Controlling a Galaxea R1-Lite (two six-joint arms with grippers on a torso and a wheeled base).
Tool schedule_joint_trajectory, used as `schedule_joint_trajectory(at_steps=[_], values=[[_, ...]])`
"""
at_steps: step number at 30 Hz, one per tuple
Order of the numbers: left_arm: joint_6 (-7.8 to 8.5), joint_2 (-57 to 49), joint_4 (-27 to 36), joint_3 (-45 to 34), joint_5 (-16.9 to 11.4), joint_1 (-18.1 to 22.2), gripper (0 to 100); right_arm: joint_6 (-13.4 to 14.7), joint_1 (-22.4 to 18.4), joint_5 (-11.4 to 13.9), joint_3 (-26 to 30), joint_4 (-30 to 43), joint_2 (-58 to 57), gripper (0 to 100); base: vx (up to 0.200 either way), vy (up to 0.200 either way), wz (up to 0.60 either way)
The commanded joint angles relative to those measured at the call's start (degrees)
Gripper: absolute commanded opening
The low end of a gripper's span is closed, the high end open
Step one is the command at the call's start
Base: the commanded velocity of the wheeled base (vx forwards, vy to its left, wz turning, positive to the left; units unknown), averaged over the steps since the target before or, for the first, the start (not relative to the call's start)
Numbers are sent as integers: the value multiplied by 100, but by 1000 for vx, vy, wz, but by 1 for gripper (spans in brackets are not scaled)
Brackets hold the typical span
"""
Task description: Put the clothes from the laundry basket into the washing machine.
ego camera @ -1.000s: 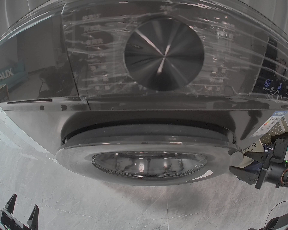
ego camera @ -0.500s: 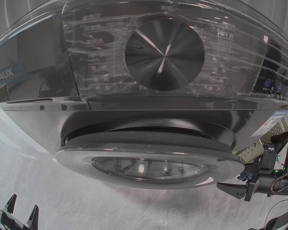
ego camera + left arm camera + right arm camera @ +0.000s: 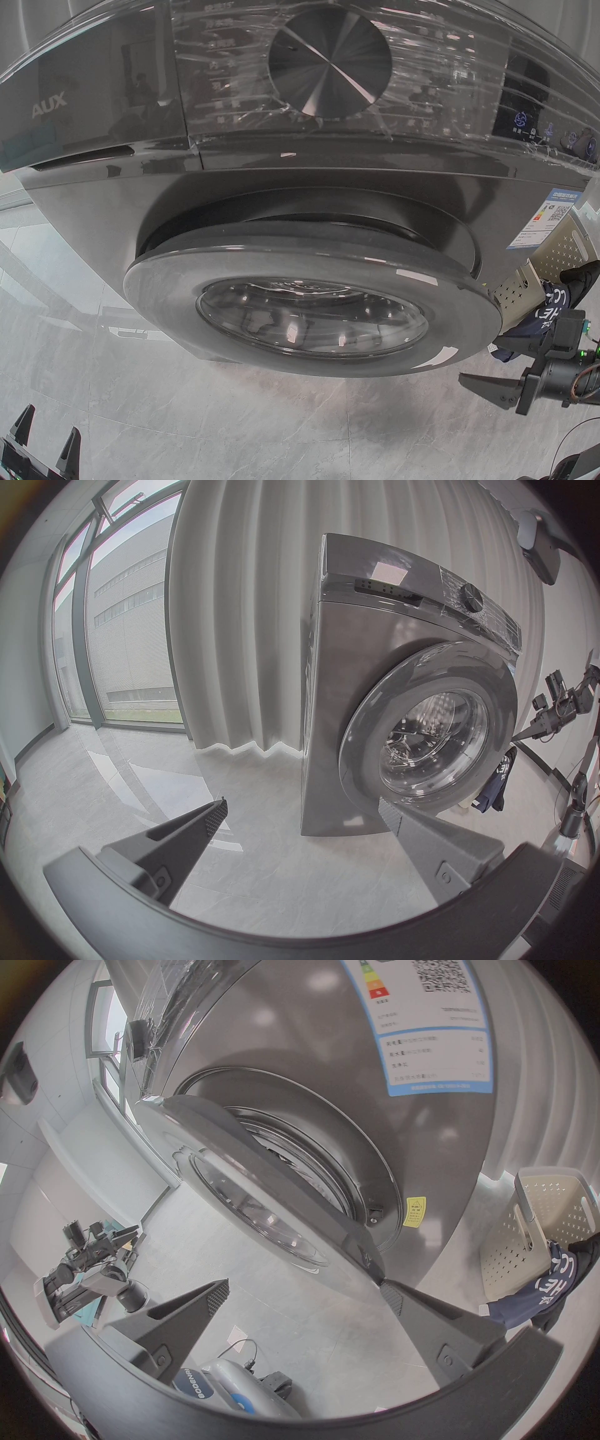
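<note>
Washing machine door (image 3: 262,1172) ajar, right pincer (image 3: 303,1288) wide open beside it

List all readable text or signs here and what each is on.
drawer panel of the washing machine: brand lettering, left unquoted.
control panel: labels blurred under film.
energy label: print too small.
yellow sticker: too small.
dark garment: white characters, partly hidden.

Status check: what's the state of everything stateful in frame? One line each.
washing machine door: ajar, not fully open
right hand: open, empty, by the door's free edge
left hand: open, empty, low and clear of the machine
laundry basket: beside the machine, not yet emptied
dark garment: draped over the basket rim
</note>
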State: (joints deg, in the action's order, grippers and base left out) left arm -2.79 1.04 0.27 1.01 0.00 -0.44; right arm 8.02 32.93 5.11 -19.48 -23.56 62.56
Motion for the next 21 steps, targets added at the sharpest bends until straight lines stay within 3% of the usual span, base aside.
schedule_joint_trajectory(at_steps=[1, 5, 12, 21], values=[[-2, -104, 0, -92, 0, 0, 100, -37, -6, 25, -363, -43, 590, 100, 0, 0, 0], [-2, -104, 0, -92, 0, 0, 100, -37, 3, 43, -443, -43, 731, 100, -150, 0, 0], [-2, -104, 0, -92, 0, 0, 100, -46, 91, 25, -91, 27, 256, 100, 0, 0, 0], [-2, -104, 0, -92, 0, 0, 100, -117, -331, 17, -469, -8, 459, 100, 0, 0, 0]])
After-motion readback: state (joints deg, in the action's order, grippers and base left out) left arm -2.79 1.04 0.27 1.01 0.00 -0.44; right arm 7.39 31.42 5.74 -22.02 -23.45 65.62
